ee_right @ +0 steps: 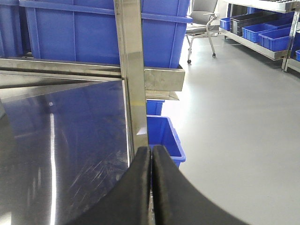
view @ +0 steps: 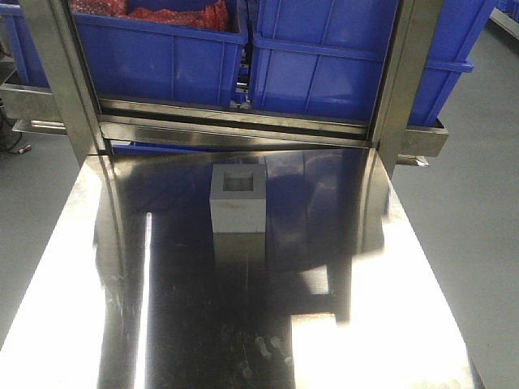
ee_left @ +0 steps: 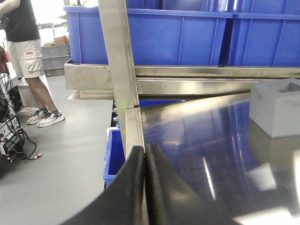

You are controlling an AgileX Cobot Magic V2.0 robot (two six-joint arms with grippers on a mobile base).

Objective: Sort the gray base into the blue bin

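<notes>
The gray base (view: 238, 198) stands upright on the shiny steel table (view: 162, 324), recess facing up, near the table's far middle. In the left wrist view the gray base (ee_left: 276, 107) shows at the right edge. Behind it on a steel shelf sit two big blue bins: one (view: 324, 61) at right, one (view: 162, 57) at left holding red material. My left gripper (ee_left: 145, 150) is shut with nothing in it, over the table's left edge. My right gripper (ee_right: 151, 150) is shut and empty at the table's right edge. Neither gripper shows in the front view.
Steel frame posts (view: 61, 81) (view: 401, 81) rise at both far table corners. Small blue bins sit on the floor beside the table (ee_left: 114, 154) (ee_right: 164, 136). A person (ee_left: 28, 56) stands at far left; an office chair (ee_right: 201, 23) is at far right.
</notes>
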